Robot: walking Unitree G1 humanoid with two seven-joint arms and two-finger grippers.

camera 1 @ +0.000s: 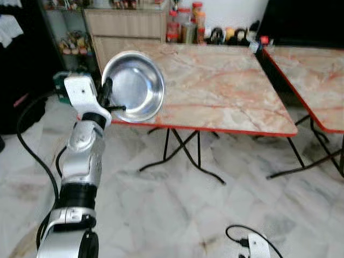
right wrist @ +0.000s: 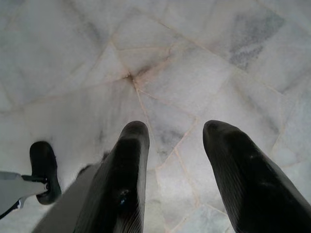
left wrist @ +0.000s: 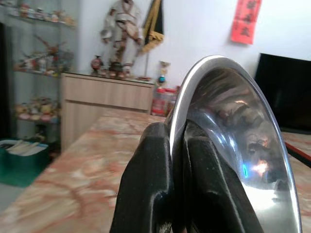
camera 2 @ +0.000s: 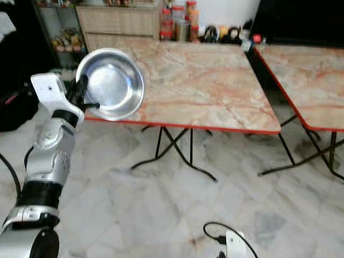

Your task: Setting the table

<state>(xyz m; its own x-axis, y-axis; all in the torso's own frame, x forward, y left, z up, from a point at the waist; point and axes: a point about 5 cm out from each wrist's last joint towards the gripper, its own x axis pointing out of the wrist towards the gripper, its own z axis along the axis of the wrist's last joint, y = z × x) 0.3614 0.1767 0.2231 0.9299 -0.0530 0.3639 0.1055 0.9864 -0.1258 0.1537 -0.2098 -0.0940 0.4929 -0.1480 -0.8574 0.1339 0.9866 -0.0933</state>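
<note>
I hold a shiny steel bowl point(camera 1: 133, 85) — round, shallow, with a rolled rim — tipped up nearly on edge, its hollow facing out toward my head camera. My left gripper point(camera 1: 107, 97) pinches its rim, one black finger point(left wrist: 148, 184) on the outside, the other inside. The bowl hangs over the near left corner of the marble-patterned folding table point(camera 1: 226, 91) — pinkish top, red edging, black crossed legs.

I'm in a home dining area: marble-topped folding table point(camera 1: 215, 86) on a marble floor point(camera 1: 177, 215), wooden sideboard point(camera 1: 126, 29) behind it, jars point(camera 1: 185, 24) and a figurine point(left wrist: 124, 29) nearby.
</note>
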